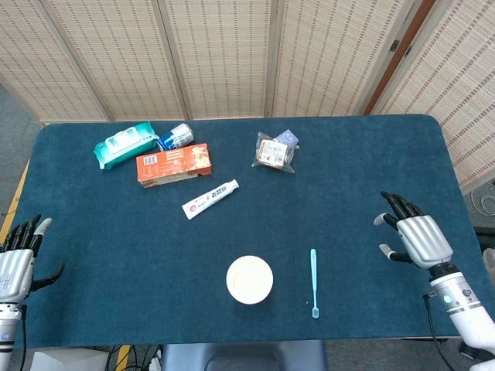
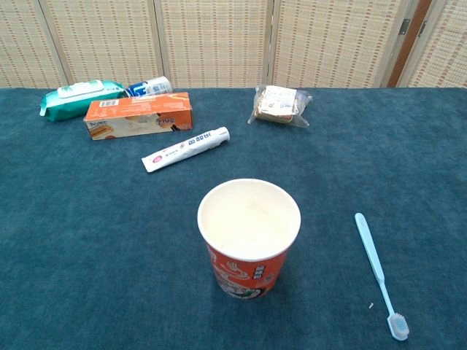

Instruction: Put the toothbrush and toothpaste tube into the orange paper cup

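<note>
The orange paper cup (image 1: 249,280) (image 2: 249,237) stands upright and empty near the table's front middle. A light blue toothbrush (image 1: 314,281) (image 2: 379,271) lies flat just right of the cup, bristles toward the front edge. The white toothpaste tube (image 1: 210,199) (image 2: 185,149) lies at an angle behind and left of the cup. My left hand (image 1: 18,260) hovers at the table's front left edge, fingers spread, holding nothing. My right hand (image 1: 415,237) hangs over the front right of the table, fingers apart and empty. Neither hand shows in the chest view.
An orange box (image 1: 174,164) (image 2: 139,115), a green wipes pack (image 1: 124,144) (image 2: 79,98) and a blue can (image 1: 176,137) (image 2: 148,87) sit at the back left. A bagged snack (image 1: 274,152) (image 2: 279,105) lies at the back middle. Folding screens stand behind the blue table (image 1: 348,185).
</note>
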You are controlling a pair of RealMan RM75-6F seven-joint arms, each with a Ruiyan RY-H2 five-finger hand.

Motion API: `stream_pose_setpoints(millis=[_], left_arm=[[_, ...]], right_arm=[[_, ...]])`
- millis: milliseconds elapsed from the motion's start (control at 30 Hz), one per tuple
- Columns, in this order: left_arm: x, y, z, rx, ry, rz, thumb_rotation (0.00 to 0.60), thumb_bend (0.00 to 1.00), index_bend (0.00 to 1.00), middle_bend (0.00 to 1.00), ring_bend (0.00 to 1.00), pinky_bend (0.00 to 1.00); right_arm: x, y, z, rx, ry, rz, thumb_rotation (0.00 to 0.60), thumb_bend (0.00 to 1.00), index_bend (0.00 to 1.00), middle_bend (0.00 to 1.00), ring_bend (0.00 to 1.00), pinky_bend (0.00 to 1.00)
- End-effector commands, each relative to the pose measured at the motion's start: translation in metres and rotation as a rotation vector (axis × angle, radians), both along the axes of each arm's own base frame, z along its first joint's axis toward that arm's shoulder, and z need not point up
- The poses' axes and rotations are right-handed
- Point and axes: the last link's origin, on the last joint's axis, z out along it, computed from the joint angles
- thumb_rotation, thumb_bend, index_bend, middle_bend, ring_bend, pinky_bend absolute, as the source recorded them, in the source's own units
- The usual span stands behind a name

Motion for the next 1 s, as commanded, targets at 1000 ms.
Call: stream_pose_setpoints(millis=[1000], left_arm=[[-0.005, 0.001, 0.0, -0.009, 0.024, 0.036, 0.6, 0.27, 0.05, 0.01, 0.0, 0.0]], right_arm=[[0.031, -0.036, -0.064, 0.255, 0.052, 0.325, 0.6, 0.0, 0.26, 0.02, 0.0, 0.19]])
